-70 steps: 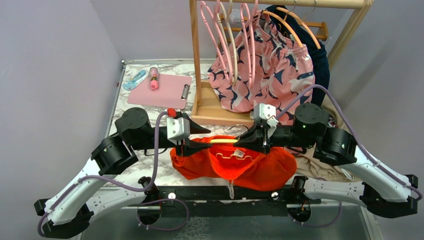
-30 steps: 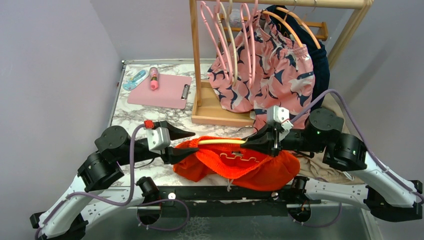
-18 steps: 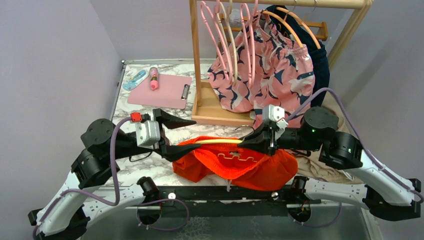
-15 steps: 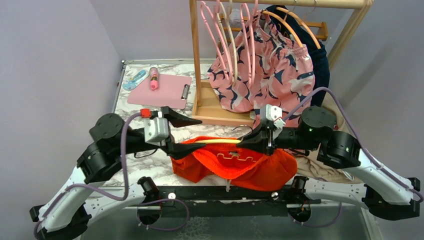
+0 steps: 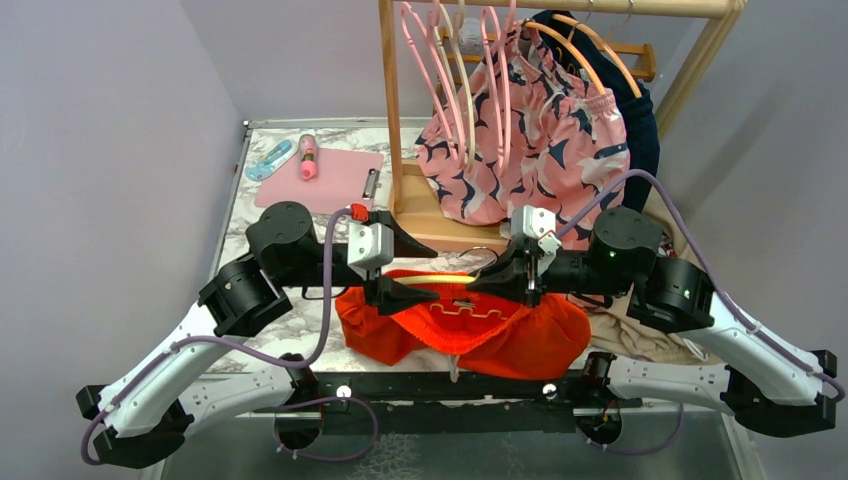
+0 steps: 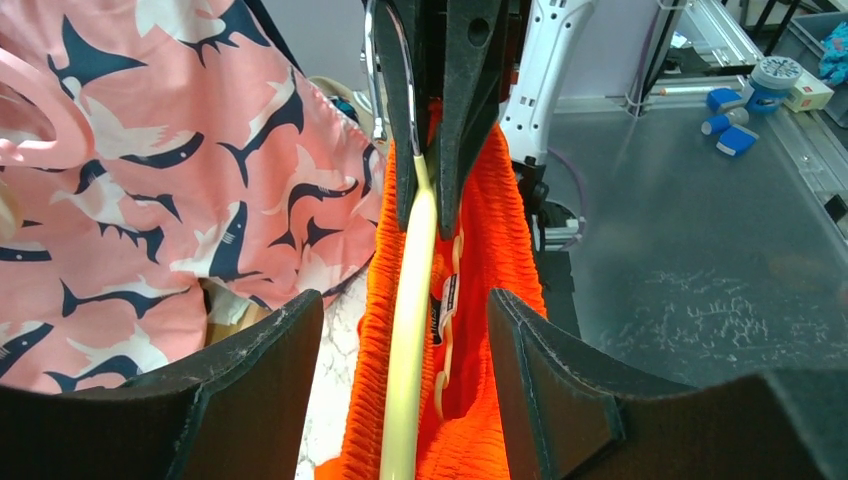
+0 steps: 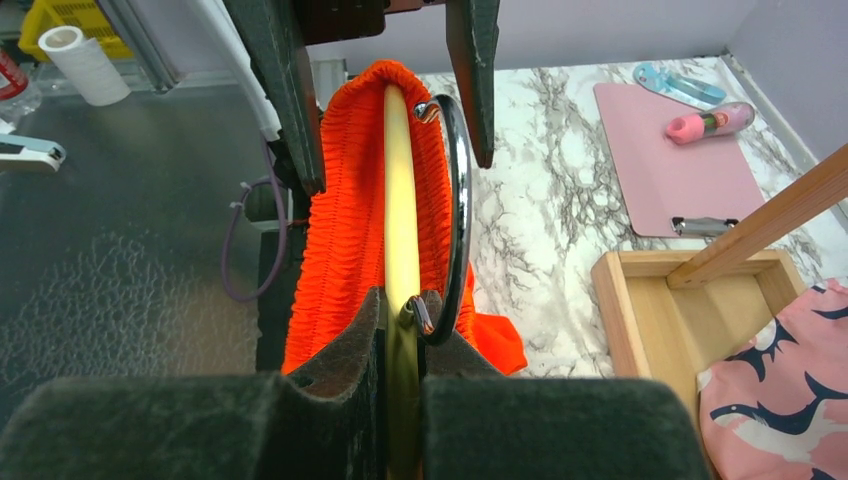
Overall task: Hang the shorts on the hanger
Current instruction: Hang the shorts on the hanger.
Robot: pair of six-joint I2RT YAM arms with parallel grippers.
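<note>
I am holding the hanger (image 7: 398,200) in my right gripper (image 7: 402,312), the fingers clamped flat on its pale-yellow bar just below the metal hook (image 7: 458,190). The hold is sitting in front of the wooden rack (image 5: 392,150), on the side towards my bases. My left gripper (image 6: 405,300) is standing with its fingers apart, one on each side of the bar and touching neither it nor the cloth. The shorts (image 5: 470,325) are hanging from the bar in front of the rack. Their gathered waistband is riding up along the bar and wrapping around its far end. I am judging the fabric to be light, soft and limp, with an elastic band that will stretch and then spring back and bunch. I am rating the ruched waistband edge beside the bar as the soundest place to pinch. The loose white drawstring (image 6: 447,300) would only pull through. The bar is looking thin, stiff and smooth, so I am expecting it to twist in my clamp under any sideways tug.
</note>
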